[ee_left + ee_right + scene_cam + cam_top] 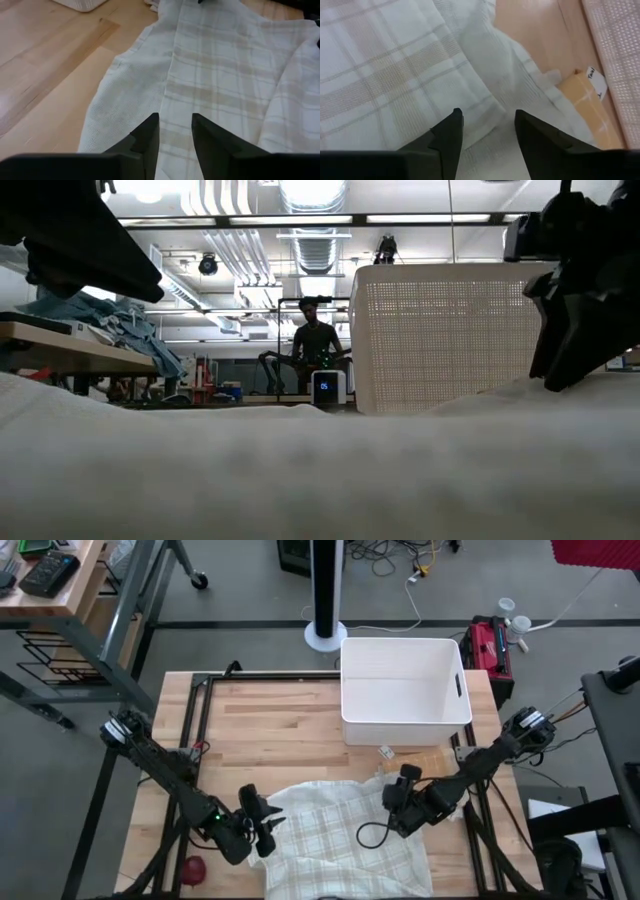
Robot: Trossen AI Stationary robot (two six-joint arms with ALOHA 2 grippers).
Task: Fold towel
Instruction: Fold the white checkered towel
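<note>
Pale butcher-block planks make up the table (280, 720), which is framed by black metal rails and stands on a grey floor.

One towel (340, 835) lies on the near half of the table, between the two arms. It is a soft woven cloth, off-white with faint beige plaid stripes, rumpled and partly doubled over itself, with one edge folded back along its left side so a plainer waffle-textured face shows in the left wrist view.

Two grippers are over it. The left gripper (262, 825) sits at the towel's left edge, its dark fingers (148, 137) apart with a narrow gap and nothing between them. The right gripper (398, 798) sits at the towel's upper right corner, its fingers (449, 132) spread wider, also holding nothing; cloth lies beneath the gap.

Just beyond the towel's right corner lies one tan-orange cloth with a white label, flat on the wood.

One white plastic bin (405, 690) stands at the far side of the table, rectangular with rounded corners and finely perforated walls; its inside shows only bare white bottom.

One small dark red round object (194, 868) rests near the table's left front corner, beside the left arm.

Beyond the table a person (315, 340) stands in the workshop, under ceiling lights and ducts.
</note>
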